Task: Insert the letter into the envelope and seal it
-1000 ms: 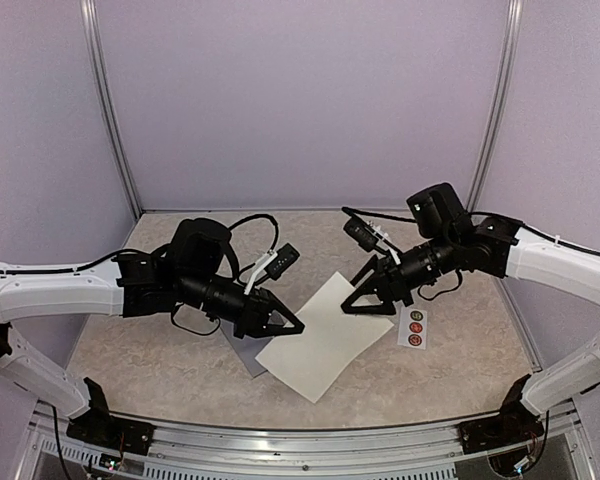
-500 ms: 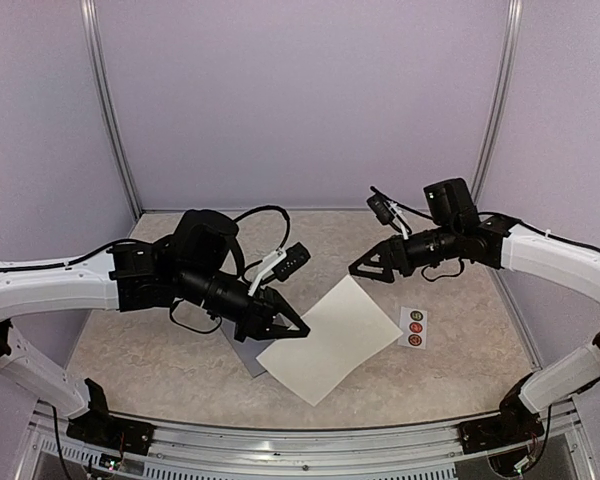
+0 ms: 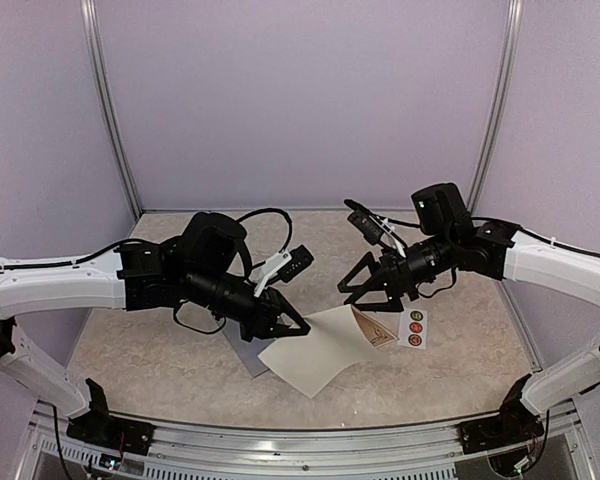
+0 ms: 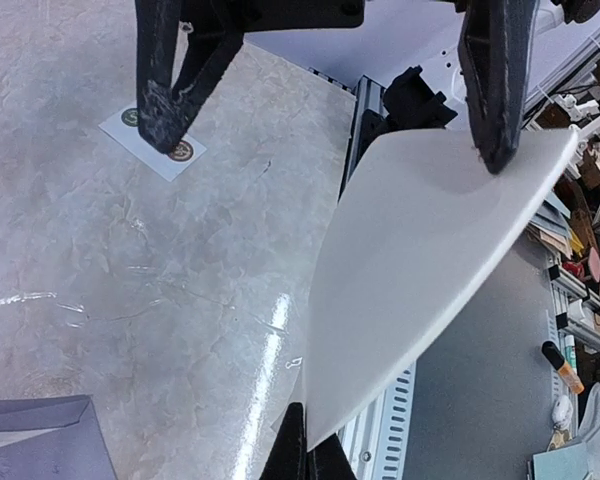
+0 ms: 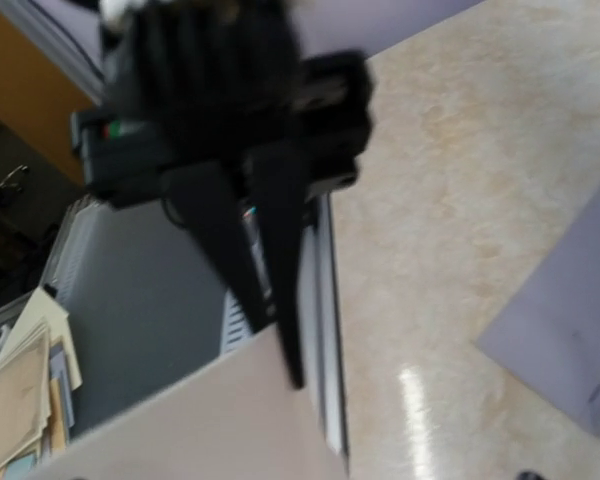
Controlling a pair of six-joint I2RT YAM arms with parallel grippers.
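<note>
The left gripper (image 3: pixel 298 330) stays clamped on the far-left edge of the letter (image 3: pixel 315 355). The envelope (image 3: pixel 242 352) lies flat on the table just beneath and behind its fingers. Half a second ago the sheet lay flat; now it bows upward, with its right corner curled over. The right gripper (image 3: pixel 368 300), raised clear then, is now at that corner, jaws spread wide and one finger touching the paper's edge. The sticker strip (image 3: pixel 413 328) lies just to its right.
</note>
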